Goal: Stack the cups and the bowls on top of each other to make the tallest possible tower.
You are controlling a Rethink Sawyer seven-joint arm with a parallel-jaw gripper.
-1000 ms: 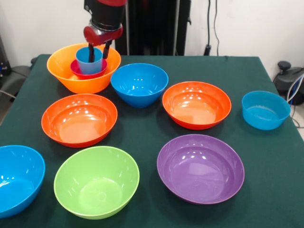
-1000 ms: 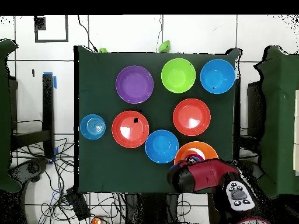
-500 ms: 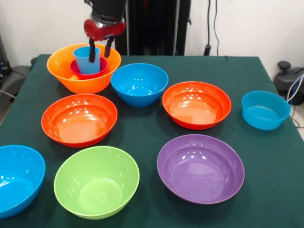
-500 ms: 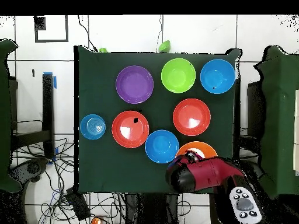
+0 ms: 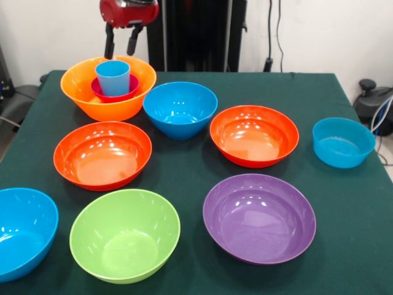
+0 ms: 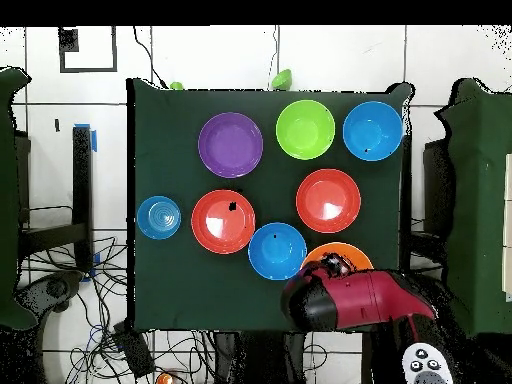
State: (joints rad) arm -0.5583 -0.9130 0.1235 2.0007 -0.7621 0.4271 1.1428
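Observation:
The light-blue cup stands upright in the small magenta bowl, which sits inside the large yellow-orange bowl at the far left of the front view. Together these three form the tower. My gripper hangs open and empty just above the cup, clear of it. From overhead the arm covers most of the yellow-orange bowl, and the cup is hidden. The small pale-blue bowl sits alone at the right edge.
Loose bowls are spread over the green cloth: a blue one beside the tower, two red-orange ones, a purple one, a lime green one and another blue one at the near left.
The gripper's fingers were around the cup in the magenta bowl. They have let go and risen straight above it, and the cup stays standing.

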